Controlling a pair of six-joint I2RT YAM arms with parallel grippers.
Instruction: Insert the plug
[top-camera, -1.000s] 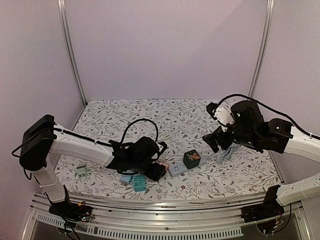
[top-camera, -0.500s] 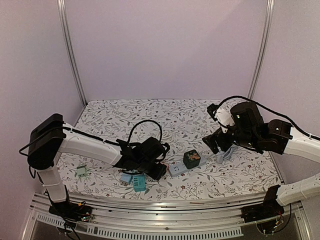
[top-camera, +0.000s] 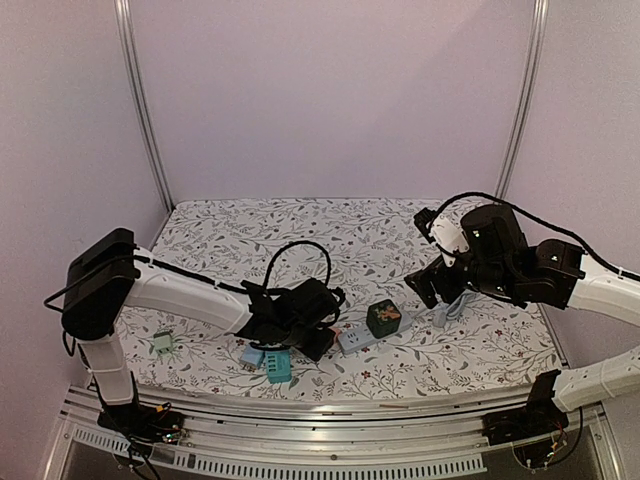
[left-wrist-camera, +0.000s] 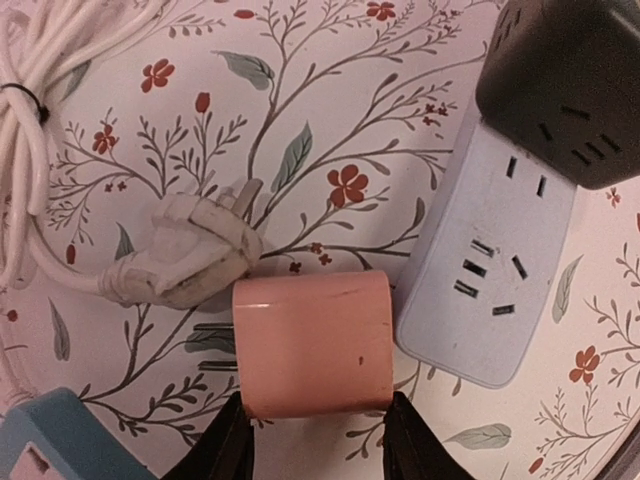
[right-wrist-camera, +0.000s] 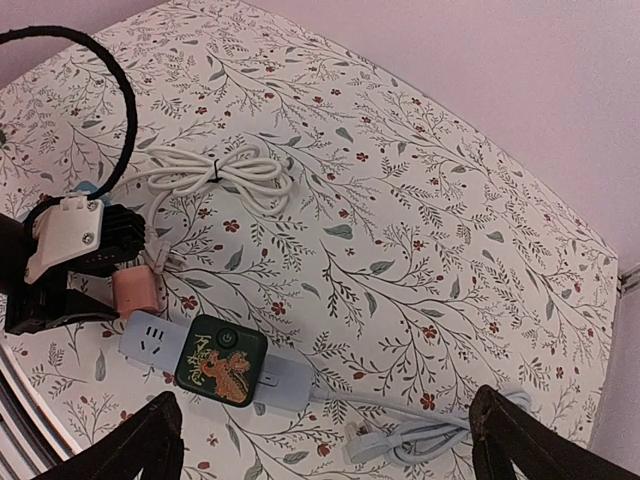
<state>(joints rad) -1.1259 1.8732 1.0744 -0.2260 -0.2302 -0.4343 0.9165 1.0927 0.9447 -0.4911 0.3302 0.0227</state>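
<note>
My left gripper (left-wrist-camera: 315, 418) is shut on a pink plug (left-wrist-camera: 315, 340), fingers on its two sides, its prongs pointing left, low over the table. Just right of it lies the grey-blue power strip (left-wrist-camera: 490, 280) with free sockets facing up. A dark cube adapter (left-wrist-camera: 570, 80) sits on the strip's far part. In the top view the left gripper (top-camera: 318, 335) is at the strip's (top-camera: 356, 341) left end, beside the cube (top-camera: 383, 317). My right gripper (top-camera: 425, 285) hovers open and empty above the table, right of the strip (right-wrist-camera: 150, 335).
A white plug (left-wrist-camera: 180, 260) with a coiled white cable (right-wrist-camera: 215, 175) lies left of the pink plug. Teal and blue blocks (top-camera: 270, 362) lie near the front edge, a small green piece (top-camera: 163, 343) at the left. The strip's bundled cable (right-wrist-camera: 430, 440) lies at the right.
My left arm has slid a little to the right and shut its gripper on the pink plug, close to the power strip's end. The right arm has barely moved.
</note>
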